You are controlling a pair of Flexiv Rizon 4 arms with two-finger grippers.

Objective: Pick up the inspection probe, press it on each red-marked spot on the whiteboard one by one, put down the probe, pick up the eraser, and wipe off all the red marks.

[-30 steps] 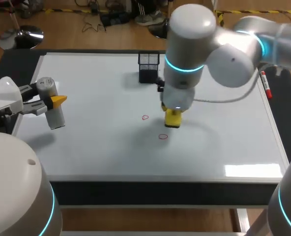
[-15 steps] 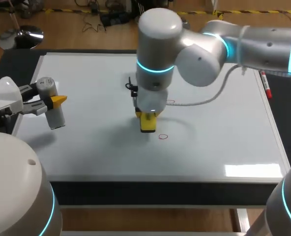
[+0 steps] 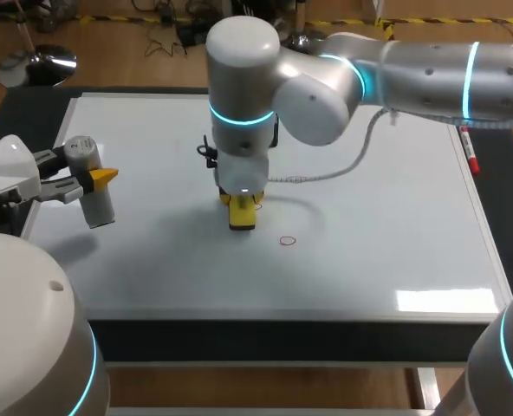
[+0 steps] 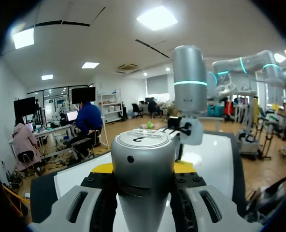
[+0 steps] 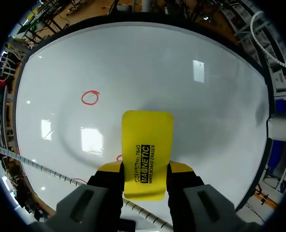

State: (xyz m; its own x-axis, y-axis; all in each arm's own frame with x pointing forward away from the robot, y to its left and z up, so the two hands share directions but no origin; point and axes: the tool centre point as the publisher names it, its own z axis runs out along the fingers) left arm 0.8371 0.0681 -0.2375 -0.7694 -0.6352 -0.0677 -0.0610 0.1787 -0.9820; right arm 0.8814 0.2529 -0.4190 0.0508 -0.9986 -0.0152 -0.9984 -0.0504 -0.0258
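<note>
The right gripper (image 5: 145, 169) clamps the flat yellow magnetic eraser (image 5: 147, 140) from both sides, down at the glossy whiteboard (image 3: 395, 217) near a small red ring (image 3: 288, 241). The wipe should go best with the pad flat, pressed evenly and swept fully over each ring. The left gripper (image 4: 143, 171) grips the silver cylindrical inspection probe (image 4: 143, 154) at the board's left edge, well apart
</note>
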